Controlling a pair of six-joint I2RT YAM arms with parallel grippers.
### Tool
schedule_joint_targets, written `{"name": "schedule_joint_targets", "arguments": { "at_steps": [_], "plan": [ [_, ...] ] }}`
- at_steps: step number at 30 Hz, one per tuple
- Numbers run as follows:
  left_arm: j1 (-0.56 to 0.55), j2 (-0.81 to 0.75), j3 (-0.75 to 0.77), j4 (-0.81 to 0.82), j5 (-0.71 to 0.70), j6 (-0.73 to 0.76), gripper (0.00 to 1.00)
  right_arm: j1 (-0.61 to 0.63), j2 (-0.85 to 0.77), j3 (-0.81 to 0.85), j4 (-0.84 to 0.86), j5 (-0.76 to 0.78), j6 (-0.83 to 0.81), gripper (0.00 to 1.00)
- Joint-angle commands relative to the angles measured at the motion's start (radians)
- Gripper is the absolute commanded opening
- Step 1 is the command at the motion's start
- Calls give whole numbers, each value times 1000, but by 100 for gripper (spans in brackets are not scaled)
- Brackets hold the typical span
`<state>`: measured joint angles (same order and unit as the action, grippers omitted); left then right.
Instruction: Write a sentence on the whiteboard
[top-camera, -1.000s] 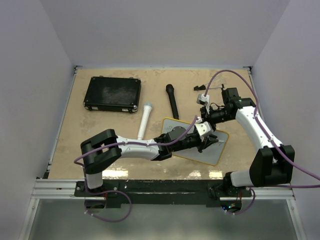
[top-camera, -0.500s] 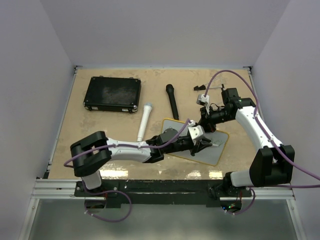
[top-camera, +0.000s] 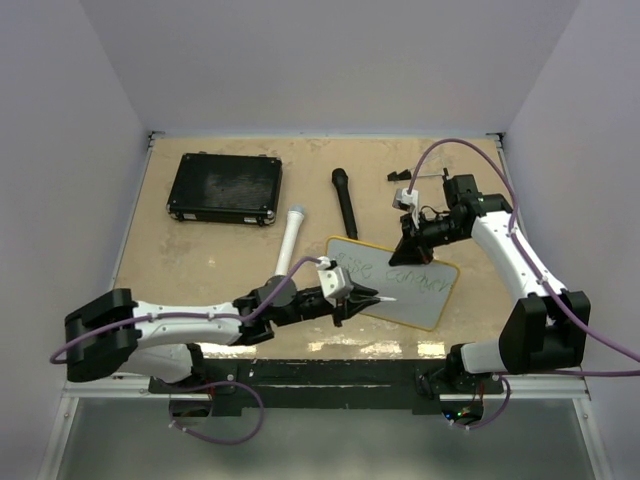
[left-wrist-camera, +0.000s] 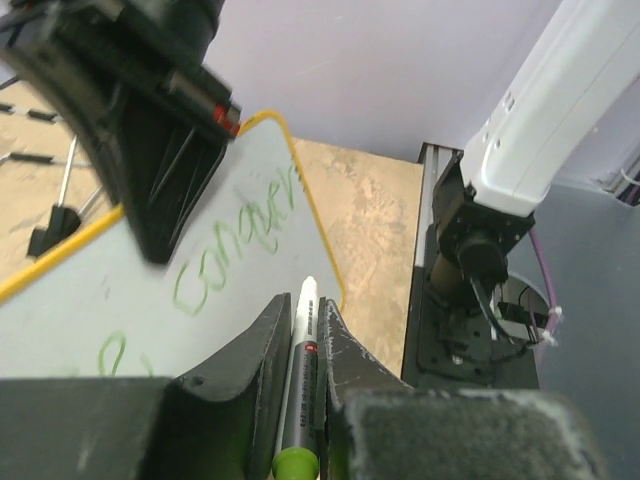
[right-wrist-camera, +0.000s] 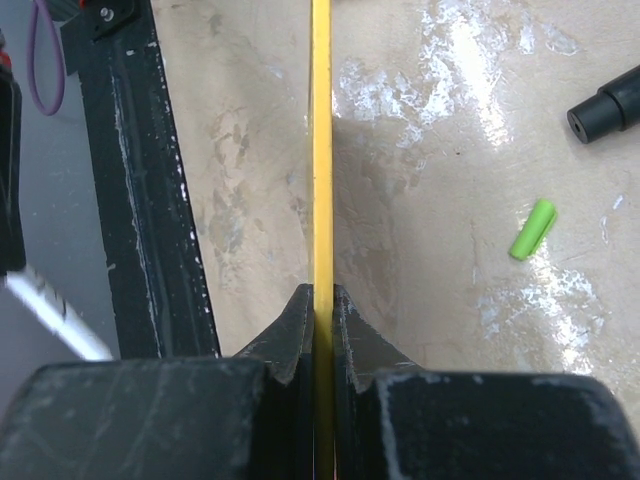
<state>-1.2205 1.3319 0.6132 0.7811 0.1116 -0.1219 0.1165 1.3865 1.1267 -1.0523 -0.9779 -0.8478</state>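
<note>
**Top view.** The whiteboard (top-camera: 430, 300) is held up above the near right part of the table (top-camera: 200, 260), its yellow rim at an angle to the table's edges. Across its white face runs the sentence (top-camera: 405, 275), thin green handwriting in one line. You will find the letters too loose to read with confidence.

Your right gripper (top-camera: 413, 245) reaches in from the far right and is pressed together on the board's far rim. Your left gripper (top-camera: 350, 298) comes in from the near left, clamped on a marker (top-camera: 375, 298). The marker's pale tip points right, over the board's near left part. Whether the tip touches the surface cannot be told from above.

**Left wrist view.** The marker lies squeezed between the two fingers (left-wrist-camera: 250, 350), its green end toward the camera. Its tip reaches out past them, close to the green writing.

**Right wrist view.** The fingers (right-wrist-camera: 285, 340) pinch the yellow rim, seen edge-on as a thin line running away from you. A green cap (right-wrist-camera: 532, 229) lies loose on the table to the right of the rim.

**Elsewhere.** A black case (top-camera: 224, 187) rests at the far left. A white cylinder (top-camera: 290, 240) lies between the case and the board. A black cylinder (top-camera: 345, 202) lies just beyond the board's far left corner.
</note>
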Motion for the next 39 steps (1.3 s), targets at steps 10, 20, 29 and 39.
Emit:
{"name": "schedule_joint_targets", "arguments": {
  "at_steps": [10,20,29,39],
  "plan": [
    [10,-471,-325,-163,-331,-58,0,-5,-75,64,-35,45,-53,0],
    [26,-660,-484,-155,-420,-81,0,-5,-127,58,-57,84,-62,0],
    [64,-666,-553,-56,-400,-127,0,-5,-156,38,-52,68,-60,0],
    [122,-665,-596,12,-326,-202,0,-3,-175,28,-52,54,-62,0]
  ]
}}
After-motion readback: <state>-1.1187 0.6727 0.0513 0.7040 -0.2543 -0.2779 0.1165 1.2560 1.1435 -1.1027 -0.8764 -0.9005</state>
